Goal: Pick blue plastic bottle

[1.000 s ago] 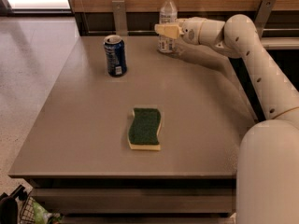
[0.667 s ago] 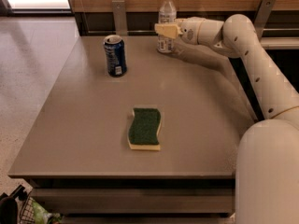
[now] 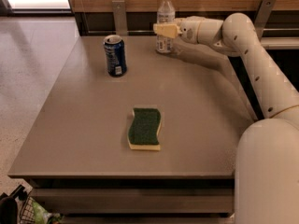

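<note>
Near the far-left corner of the grey table (image 3: 70, 125), a dark blue metal drink can (image 3: 115, 56), upright, clear of the reach. Toward the near edge, a green-and-yellow wavy sponge (image 3: 145, 128), well apart. At the far edge, the slim clear plastic bottle with white cap (image 3: 165, 13), upright. Pale two-finger gripper (image 3: 163, 30) against its middle, reaching in from the right; clamped or not, cannot tell. Grasping step, by the look of it. Next: lift straight up.

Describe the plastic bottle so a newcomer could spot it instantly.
Look to the far edge of the grey table. There stands the blue plastic bottle, with the gripper at its middle. It is clear, white-capped, and taller than the dark blue can to its left.
</note>
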`<state>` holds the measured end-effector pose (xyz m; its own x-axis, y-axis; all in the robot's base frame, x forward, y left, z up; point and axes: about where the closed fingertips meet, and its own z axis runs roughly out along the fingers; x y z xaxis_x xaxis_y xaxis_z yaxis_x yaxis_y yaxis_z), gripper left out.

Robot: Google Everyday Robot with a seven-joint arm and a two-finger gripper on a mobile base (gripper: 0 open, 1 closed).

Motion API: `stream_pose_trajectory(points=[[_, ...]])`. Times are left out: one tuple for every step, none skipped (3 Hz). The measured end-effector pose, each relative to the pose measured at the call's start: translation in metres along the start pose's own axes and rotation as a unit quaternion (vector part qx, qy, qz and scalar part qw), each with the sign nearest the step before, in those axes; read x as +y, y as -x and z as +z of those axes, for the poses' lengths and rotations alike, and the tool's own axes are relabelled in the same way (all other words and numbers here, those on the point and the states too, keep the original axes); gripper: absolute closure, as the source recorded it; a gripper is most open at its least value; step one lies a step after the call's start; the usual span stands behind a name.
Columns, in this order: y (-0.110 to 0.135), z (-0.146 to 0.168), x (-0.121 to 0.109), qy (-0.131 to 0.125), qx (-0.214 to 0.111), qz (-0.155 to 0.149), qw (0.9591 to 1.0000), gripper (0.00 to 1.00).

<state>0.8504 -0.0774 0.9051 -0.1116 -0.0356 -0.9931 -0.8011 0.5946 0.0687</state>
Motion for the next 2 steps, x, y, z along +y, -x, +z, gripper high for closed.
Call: stream_pose_trajectory(points=[[0.030,-0.014,0.002,-0.003,0.001,-0.021,0.9998,1.00],[0.056,-0.029,0.003,-0.014,-0.003,-0.041,0.9991,1.00]])
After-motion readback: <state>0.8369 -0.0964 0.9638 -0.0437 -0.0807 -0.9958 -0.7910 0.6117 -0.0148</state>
